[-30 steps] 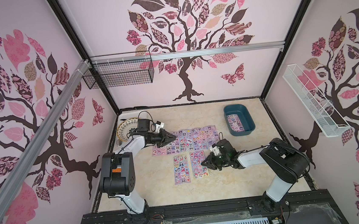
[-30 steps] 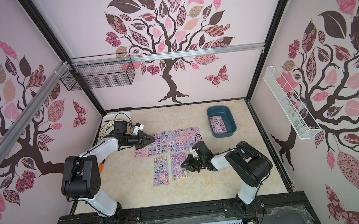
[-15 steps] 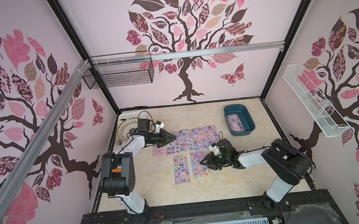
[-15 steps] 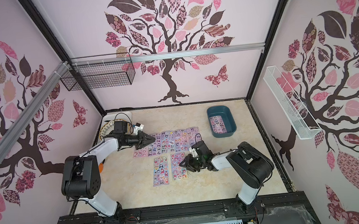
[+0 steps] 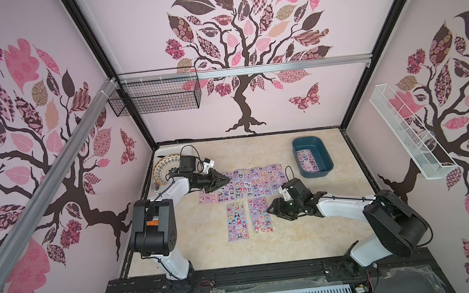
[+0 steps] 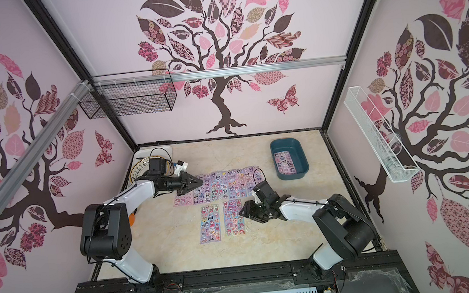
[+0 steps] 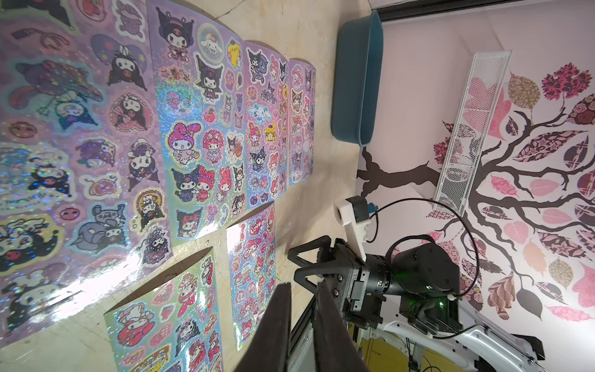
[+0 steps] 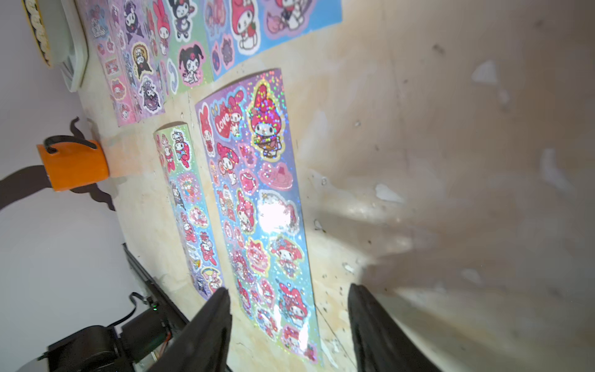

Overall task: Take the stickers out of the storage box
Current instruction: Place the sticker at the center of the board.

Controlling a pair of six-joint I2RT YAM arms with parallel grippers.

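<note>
Where the stickers (image 5: 242, 182) lie: seven sheets are flat on the table (image 5: 257, 156), mid-frame in both top views. Five form a row and two sit below it, edge beside edge, likely so that each one counts plainly as taken out.
Last sheet (image 5: 307, 159): a purple one lies on the floor of the storage box (image 5: 325, 158), at the upper right of the table.
Right claw (image 5: 272, 208): its jaws are spread wide and grip nothing. In the right wrist view they straddle one end of the lilac sheet (image 8: 257, 209), the right-hand one of the lower pair. That sheet lies flat on the table, so I judge this a letting-go rather than a pick.
Left claw (image 5: 226, 179): it sits over the left end of the upper row. In the left wrist view its jaws are all but closed, with a thin gap and nothing in it. The tip is well clear of the sheets, so it looks parked, not pinning the row.
Progress: nearly done by my reading, with only the boxed sheet left.
Risk: that sheet is thin and glossy and lies flat between walls, so getting a jaw under it looks awkward.
</note>
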